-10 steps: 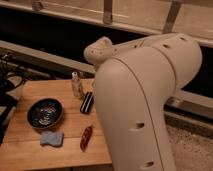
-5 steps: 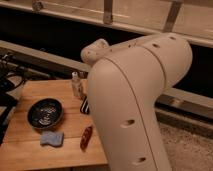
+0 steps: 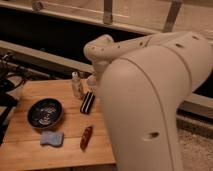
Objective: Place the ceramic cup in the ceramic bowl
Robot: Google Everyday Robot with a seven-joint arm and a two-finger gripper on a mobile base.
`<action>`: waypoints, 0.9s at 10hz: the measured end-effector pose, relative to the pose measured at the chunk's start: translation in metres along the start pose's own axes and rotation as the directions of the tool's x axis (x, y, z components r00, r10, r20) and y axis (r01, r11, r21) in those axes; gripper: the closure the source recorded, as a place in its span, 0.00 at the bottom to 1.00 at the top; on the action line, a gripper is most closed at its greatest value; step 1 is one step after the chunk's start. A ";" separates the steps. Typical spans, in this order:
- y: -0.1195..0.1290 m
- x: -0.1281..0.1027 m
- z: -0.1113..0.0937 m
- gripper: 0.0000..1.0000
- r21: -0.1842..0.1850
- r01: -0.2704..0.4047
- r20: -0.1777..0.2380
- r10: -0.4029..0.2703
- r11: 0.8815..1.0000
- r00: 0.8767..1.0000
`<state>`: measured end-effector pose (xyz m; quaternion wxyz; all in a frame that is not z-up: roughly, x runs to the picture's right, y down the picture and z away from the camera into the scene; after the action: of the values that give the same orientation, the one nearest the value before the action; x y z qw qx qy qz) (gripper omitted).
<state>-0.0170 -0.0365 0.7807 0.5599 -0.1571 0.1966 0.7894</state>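
Ceramic cup (image 3: 92,83), small and pale whitish, shows only partly at the arm's edge. At your left on the wooden board (image 3: 20,145) sits the round dark glossy ceramic bowl (image 3: 45,113), well apart from it. A pale bottle-shaped shaker (image 3: 76,85) stands just left of the cup. The gripper (image 3: 95,74) hangs right above the cup, mostly hidden by the bulky white arm (image 3: 150,100); you cannot tell its grip.
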 end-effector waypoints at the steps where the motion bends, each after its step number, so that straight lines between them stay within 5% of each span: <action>1: 0.006 0.003 -0.015 1.00 -0.065 0.012 -0.004 -0.012 0.998 1.000; 2: 0.009 0.007 -0.025 1.00 -0.128 0.020 -0.014 -0.022 0.992 1.000; 4: 0.020 0.029 -0.036 1.00 -0.295 0.056 -0.060 -0.077 0.954 0.995; 5: 0.031 0.044 -0.038 1.00 -0.323 0.092 -0.072 -0.121 0.942 0.990; 6: 0.040 0.055 -0.039 1.00 -0.321 0.112 -0.066 -0.140 0.940 0.988; 7: 0.044 0.062 -0.041 1.00 -0.256 0.115 -0.060 -0.134 0.960 0.989; 9: 0.052 0.062 -0.041 1.00 -0.201 0.129 -0.062 -0.144 0.971 0.988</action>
<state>-0.0854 -0.0211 0.7224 0.5868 -0.2546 0.1277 0.7580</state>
